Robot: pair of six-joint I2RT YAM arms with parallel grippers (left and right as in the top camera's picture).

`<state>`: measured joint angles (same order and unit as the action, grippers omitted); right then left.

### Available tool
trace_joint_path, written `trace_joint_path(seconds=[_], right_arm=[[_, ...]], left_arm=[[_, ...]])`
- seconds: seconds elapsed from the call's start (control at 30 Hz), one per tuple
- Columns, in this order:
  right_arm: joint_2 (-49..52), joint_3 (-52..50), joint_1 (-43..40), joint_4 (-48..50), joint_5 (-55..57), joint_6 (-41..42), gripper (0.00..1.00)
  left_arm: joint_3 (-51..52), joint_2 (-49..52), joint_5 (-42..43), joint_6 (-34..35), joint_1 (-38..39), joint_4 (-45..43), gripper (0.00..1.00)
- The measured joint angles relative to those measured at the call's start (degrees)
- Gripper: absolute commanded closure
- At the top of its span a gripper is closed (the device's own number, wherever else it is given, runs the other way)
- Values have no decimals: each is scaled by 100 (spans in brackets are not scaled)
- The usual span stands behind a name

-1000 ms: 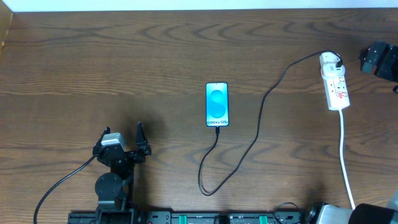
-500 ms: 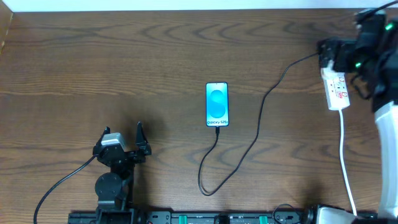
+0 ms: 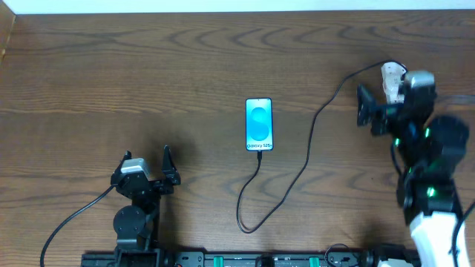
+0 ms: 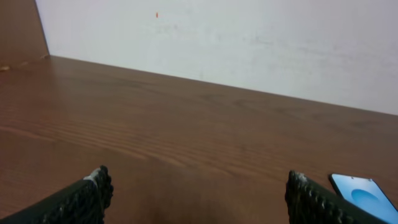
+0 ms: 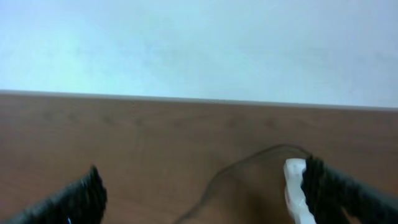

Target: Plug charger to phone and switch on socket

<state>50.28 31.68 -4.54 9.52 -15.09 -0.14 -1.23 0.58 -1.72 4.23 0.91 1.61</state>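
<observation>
The phone (image 3: pixel 259 124) lies screen up mid-table, and its corner shows in the left wrist view (image 4: pixel 364 195). The black charger cable (image 3: pixel 308 144) meets the phone's bottom edge, loops toward the front, then runs up to the socket (image 3: pixel 391 73). My right arm covers most of the strip, so only its top end shows. My right gripper (image 3: pixel 377 100) is open and empty just left of the strip. In the right wrist view (image 5: pixel 205 199) the white strip (image 5: pixel 295 190) sits against the right finger, with the cable (image 5: pixel 249 165) between the jaws. My left gripper (image 3: pixel 146 165) is open and empty at the front left; it also shows in the left wrist view (image 4: pixel 199 199).
The white cord of the strip is hidden under my right arm. A white wall runs along the table's far edge (image 3: pixel 237 9). The robot base rail (image 3: pixel 245 259) lies along the front edge.
My right arm has swung in from the far right, over the socket and down toward the front, and now covers most of the strip. The left arm, phone and cable have not moved.
</observation>
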Motion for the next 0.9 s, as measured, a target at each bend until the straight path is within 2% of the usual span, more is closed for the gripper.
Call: trace_joint_path(seconds=[0.23, 0.43, 0.9], right_arm=[[-1266, -1939, 0, 1572, -9, -2, 1], [-2240, -2914, 0, 1836, -9, -2, 1], [-4428, -3128, 192, -284, 483, -7, 1]], left_arm=[[-4, 2, 9, -2, 0, 7, 10], [-4, 0, 11, -2, 0, 7, 10], [-4, 0, 11, -2, 0, 7, 10]])
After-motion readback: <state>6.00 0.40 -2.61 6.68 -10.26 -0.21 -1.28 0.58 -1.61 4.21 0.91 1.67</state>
